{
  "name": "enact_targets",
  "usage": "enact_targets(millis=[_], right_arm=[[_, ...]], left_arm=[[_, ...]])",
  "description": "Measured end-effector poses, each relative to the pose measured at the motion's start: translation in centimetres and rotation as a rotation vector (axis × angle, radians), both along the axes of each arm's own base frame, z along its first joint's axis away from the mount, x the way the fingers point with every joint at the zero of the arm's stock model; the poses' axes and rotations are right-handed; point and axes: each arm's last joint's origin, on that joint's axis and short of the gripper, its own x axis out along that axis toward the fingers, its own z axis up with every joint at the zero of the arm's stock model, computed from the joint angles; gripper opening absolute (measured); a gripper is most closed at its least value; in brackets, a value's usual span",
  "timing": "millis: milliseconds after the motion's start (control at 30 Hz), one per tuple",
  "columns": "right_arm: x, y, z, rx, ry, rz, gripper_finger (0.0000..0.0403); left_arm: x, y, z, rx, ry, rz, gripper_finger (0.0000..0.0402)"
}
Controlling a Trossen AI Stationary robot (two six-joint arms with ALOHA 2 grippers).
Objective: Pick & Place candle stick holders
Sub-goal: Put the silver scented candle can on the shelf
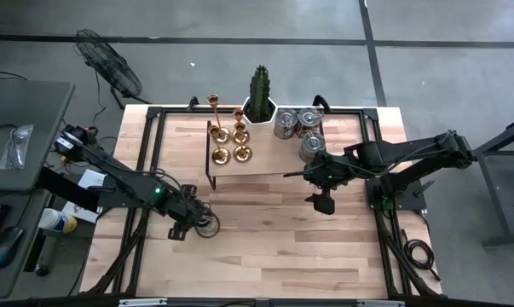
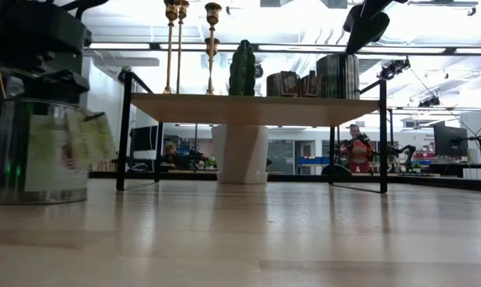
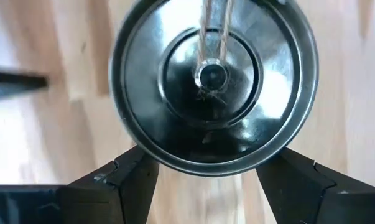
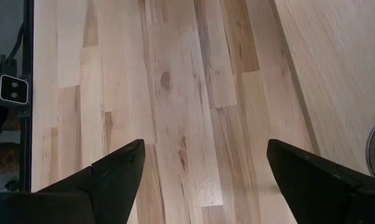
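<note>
My left hand (image 1: 204, 225), lower left, straddles a silver tin (image 3: 213, 81); right hand (image 1: 323, 203) hangs open, empty.

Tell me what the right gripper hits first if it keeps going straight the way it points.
Probably the bare wooden table top. The right gripper points down, fingers spread and empty, and its wrist view shows only planks ahead. The raised shelf lies off to one side, apparently out of that line.

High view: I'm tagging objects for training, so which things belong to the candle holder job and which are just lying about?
Job: four gold candle stick holders on the white shelf.
Lying about: cactus, three silver tins beside it, fourth silver tin held by the left gripper, floor fan.
</note>
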Motion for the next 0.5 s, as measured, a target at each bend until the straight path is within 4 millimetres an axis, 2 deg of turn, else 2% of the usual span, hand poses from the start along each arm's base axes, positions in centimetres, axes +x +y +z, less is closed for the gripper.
enact_targets(millis=[267,500], right_arm=[[0.0,0.0,0.0,0.000,0.000,0.000,0.0330],[0.0,0.0,0.0,0.000,-0.001,0.000,0.0330]], left_arm=[[2.9,-1.5,-2.0,0.003,-0.081,-0.036,0.0246],[5.1,-2.5,-1.5,0.049,-0.156,-0.035,0.0246]])
